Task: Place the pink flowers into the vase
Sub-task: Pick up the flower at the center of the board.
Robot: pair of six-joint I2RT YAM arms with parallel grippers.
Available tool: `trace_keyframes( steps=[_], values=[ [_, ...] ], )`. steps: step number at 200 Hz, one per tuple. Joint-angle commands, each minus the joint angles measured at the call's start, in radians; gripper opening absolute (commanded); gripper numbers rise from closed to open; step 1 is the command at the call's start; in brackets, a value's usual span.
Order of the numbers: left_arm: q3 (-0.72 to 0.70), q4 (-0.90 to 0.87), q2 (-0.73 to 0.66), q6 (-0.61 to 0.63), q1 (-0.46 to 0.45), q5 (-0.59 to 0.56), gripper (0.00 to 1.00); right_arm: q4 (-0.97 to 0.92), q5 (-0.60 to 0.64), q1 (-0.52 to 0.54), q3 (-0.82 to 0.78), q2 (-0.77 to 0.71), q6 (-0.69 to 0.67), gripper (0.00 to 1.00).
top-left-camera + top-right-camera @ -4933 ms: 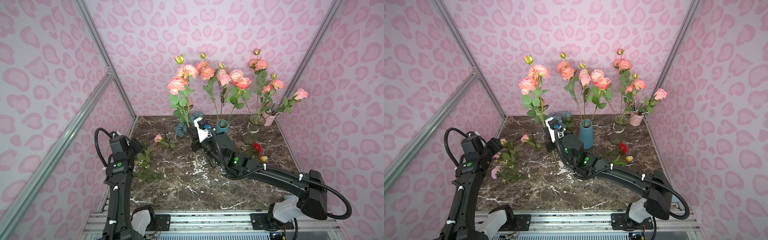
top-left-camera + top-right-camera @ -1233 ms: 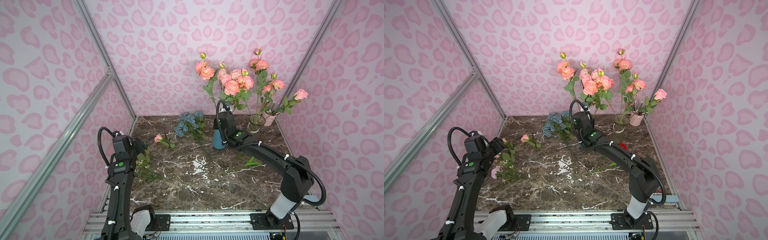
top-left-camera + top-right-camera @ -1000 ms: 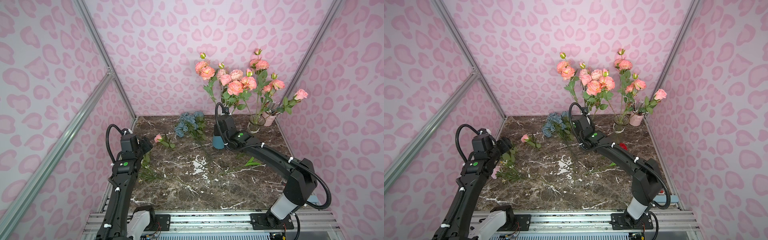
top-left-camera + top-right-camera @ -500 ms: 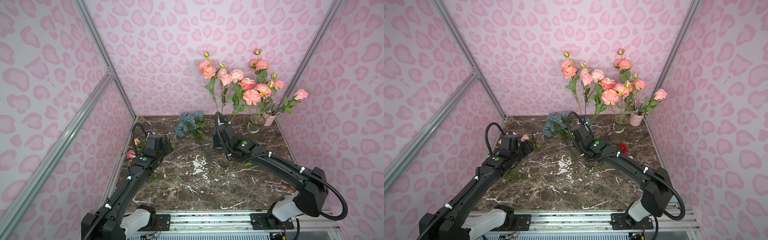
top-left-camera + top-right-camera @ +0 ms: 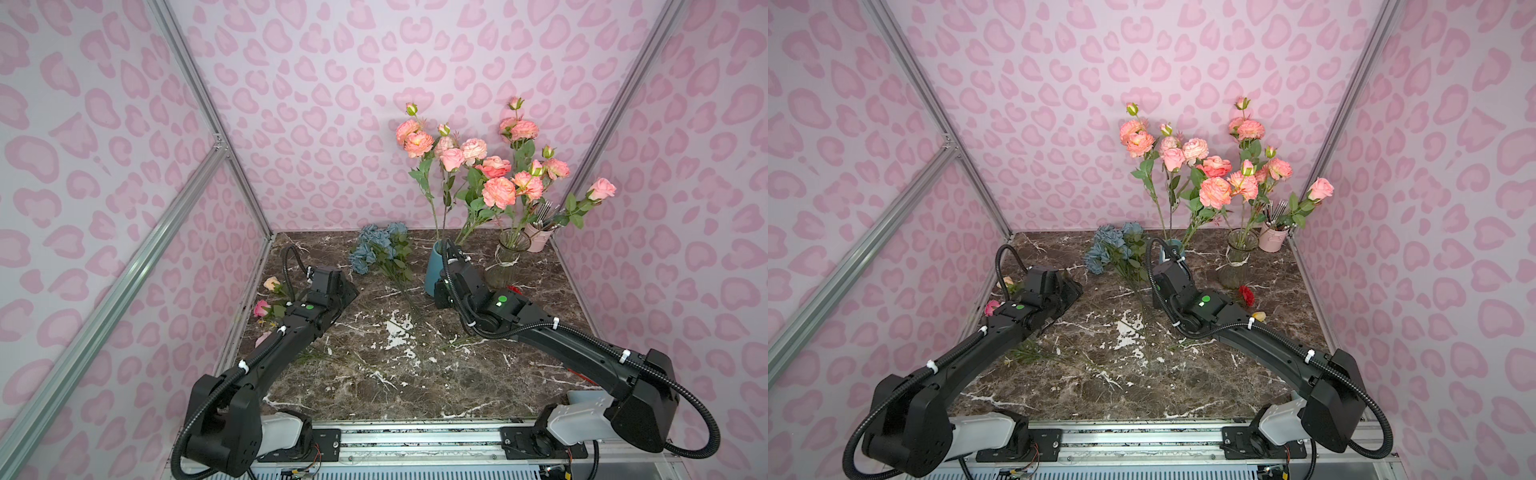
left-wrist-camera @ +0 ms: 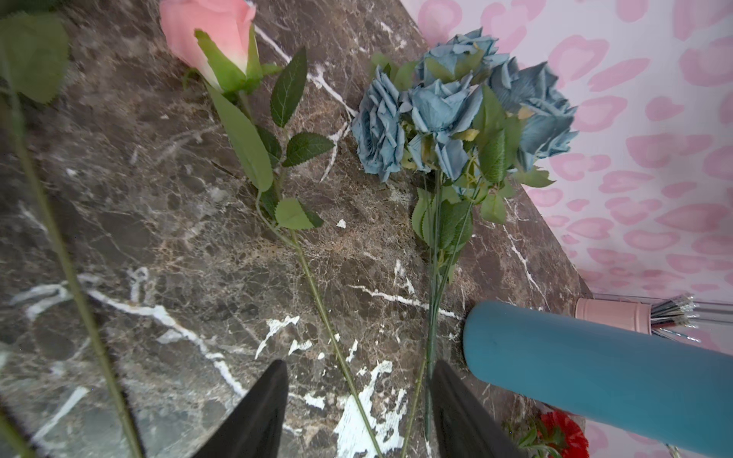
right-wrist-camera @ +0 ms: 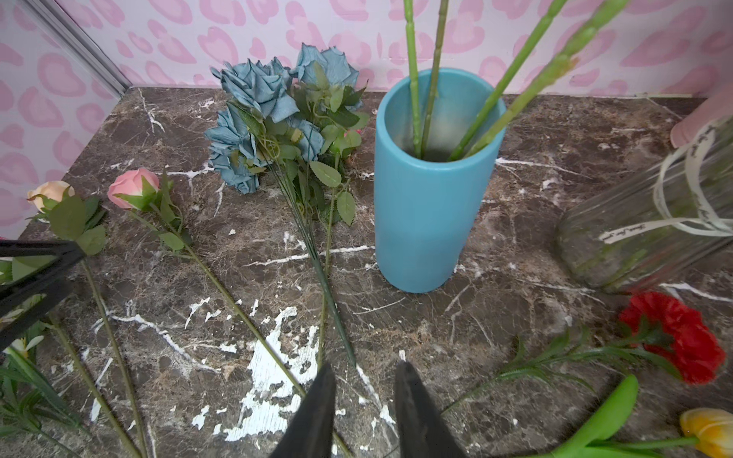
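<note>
Marble worktop [image 5: 374, 374]: pink flowers [image 5: 496, 191] stand in the vase [image 5: 432, 268], half hidden behind the right arm [image 5: 540, 328]; one rose [image 6: 206, 31] lies loose. Left claw [image 6: 357, 400] gapes over its stem; right claw [image 7: 365, 396] narrow, empty.

Left fingers [image 6: 254, 416] wide — right fingers [image 7: 317, 416] narrower.

Long-stemmed pink flowers [image 5: 496, 193] stand in the upright teal vase [image 7: 426, 206]; one pink rosebud [image 6: 206, 27] lies flat on the surface [image 7: 515, 337].
</note>
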Motion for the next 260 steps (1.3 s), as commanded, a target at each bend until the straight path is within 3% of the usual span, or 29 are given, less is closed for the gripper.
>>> trace_keyframes(
  steps=[1,44,111,260],
  values=[
    [-0.019,0.136,0.028,-0.102,-0.016,-0.012,0.60,0.006,-0.033,-0.018,0.009,-0.010,0.007,0.30],
    [-0.021,0.202,0.090,-0.184,-0.078,-0.111,0.61,-0.048,-0.146,-0.061,0.090,0.009,-0.014,0.30],
    [0.044,0.196,0.249,-0.200,-0.076,-0.126,0.63,-0.059,-0.217,-0.069,0.120,-0.001,0.014,0.30],
    [0.172,0.122,0.421,-0.162,0.017,-0.139,0.63,-0.070,-0.186,-0.052,0.071,-0.028,0.009,0.31]
  ],
)
